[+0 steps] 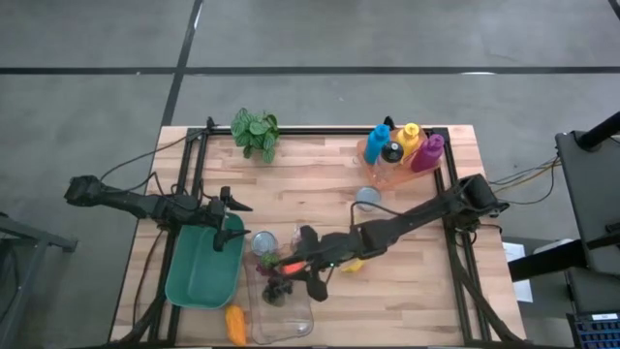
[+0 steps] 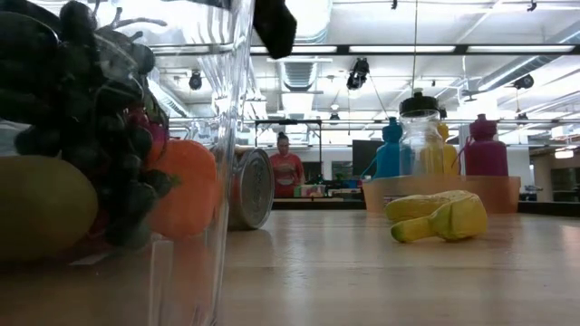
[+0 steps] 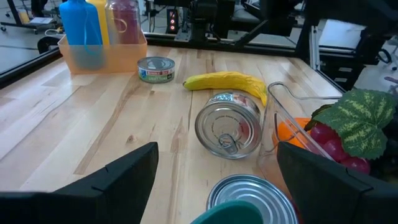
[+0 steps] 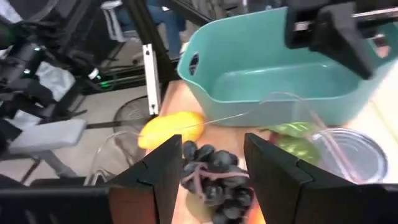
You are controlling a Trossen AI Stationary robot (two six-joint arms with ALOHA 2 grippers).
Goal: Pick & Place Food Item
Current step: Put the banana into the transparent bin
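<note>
While the right gripper (image 1: 291, 264) hung over the clear bin (image 1: 281, 301) at the table's front edge, its jaws stood partly apart w/ nothing clamped between them. Just below them lay the grapes (image 4: 214, 174), inside the bin beside an orange fruit (image 2: 181, 199). I'd judge that item placed, or as good as.

Left to do, prob.: a banana (image 1: 354, 264) sat on the bare wood just right of the bin, and a yellow-orange fruit (image 1: 234, 325) lay at the very front edge, close to dropping off.

The left gripper (image 1: 232, 218) waited over the teal tub (image 1: 199, 271) near the front-left corner, jaws wide apart, empty.

Room was tight: tub, two cans (image 3: 230, 124) and bin crowded together. Open wood lay mid-table, toward the bottle tray (image 1: 402, 150) at the back-right corner.
</note>
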